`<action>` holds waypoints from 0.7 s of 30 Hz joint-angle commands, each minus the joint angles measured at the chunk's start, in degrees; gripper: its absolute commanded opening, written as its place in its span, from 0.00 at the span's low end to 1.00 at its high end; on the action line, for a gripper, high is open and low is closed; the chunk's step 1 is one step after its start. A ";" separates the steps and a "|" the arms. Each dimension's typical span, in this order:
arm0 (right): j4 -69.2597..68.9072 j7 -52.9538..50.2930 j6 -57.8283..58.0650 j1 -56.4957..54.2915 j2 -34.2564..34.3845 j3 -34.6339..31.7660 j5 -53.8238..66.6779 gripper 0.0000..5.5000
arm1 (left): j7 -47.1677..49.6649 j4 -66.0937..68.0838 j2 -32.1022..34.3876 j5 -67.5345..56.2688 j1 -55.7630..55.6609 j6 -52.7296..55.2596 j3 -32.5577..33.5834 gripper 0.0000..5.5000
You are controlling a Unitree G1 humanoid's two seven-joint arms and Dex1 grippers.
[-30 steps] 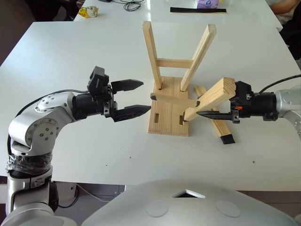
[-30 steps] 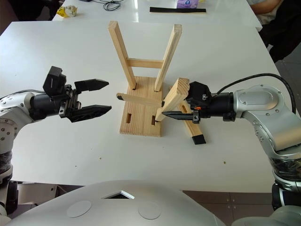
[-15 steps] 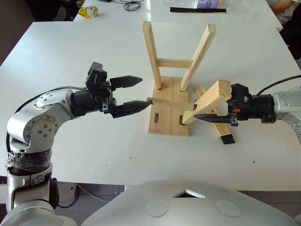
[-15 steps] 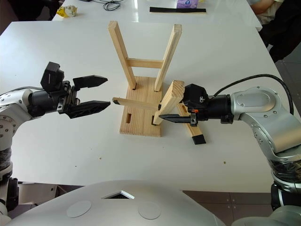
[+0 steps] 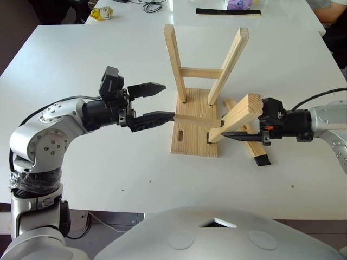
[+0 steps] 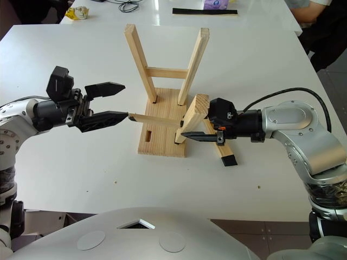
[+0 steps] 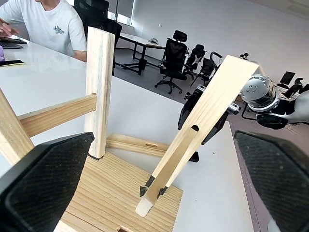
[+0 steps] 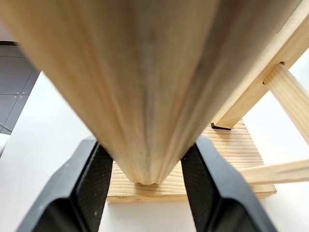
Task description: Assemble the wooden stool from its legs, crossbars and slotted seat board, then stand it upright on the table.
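We saw the slotted seat board (image 5: pixel 187 142) lying flat, two crossbar-joined legs (image 5: pixel 175 62) upright in it, a third leg (image 5: pixel 237 115) tilted over it.

Seat board (image 5: pixel 195 142) pale grained wood; table (image 5: pixel 81 54) smooth white.

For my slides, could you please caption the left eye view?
Right gripper holds a tilted leg over the seat board; open left gripper sits at the free end of the crossbar.
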 commanded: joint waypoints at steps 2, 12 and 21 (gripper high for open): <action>1.14 0.47 -0.27 0.16 -0.71 1.29 -1.93 0.37 | 0.81 -0.10 -0.09 -0.48 -0.82 0.86 0.01 0.98; 9.98 2.61 -3.69 -0.71 1.21 9.51 -7.11 0.37 | 1.64 -0.29 -0.76 -0.97 -1.43 1.35 -0.55 0.98; 21.78 4.05 -2.90 -3.56 5.11 14.12 -7.25 0.37 | 1.35 -0.08 -1.05 -1.37 -2.68 2.15 -0.89 0.98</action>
